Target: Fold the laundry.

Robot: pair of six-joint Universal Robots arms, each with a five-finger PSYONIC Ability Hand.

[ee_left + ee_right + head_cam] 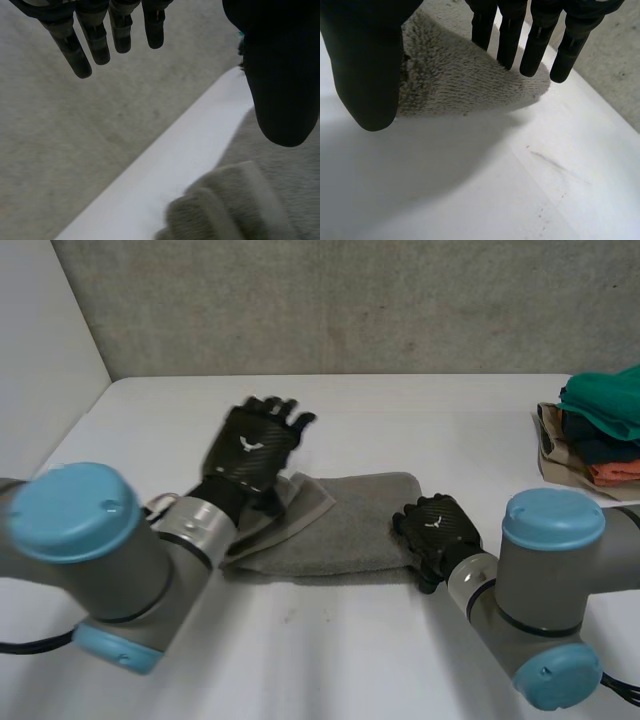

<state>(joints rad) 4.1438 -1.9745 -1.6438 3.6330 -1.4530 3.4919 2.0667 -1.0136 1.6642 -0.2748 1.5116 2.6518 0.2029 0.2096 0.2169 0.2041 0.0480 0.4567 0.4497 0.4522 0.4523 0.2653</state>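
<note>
A grey towel (345,525) lies folded into a long band in the middle of the white table (330,660). My left hand (250,450) hovers above the towel's left end with its fingers (85,47) straight and spread, holding nothing. The towel's thick folded edge (225,207) lies below that hand's thumb. My right hand (437,530) is at the towel's right end. Its fingers (535,47) are straight over the towel's rounded corner (455,82), with the thumb (365,70) standing apart beside it. Nothing is pinched.
A stack of folded clothes (600,435), green on top with dark and orange pieces beneath, sits at the table's far right edge. A grey wall (330,300) closes off the back of the table. Bare table (520,190) spreads in front of the towel.
</note>
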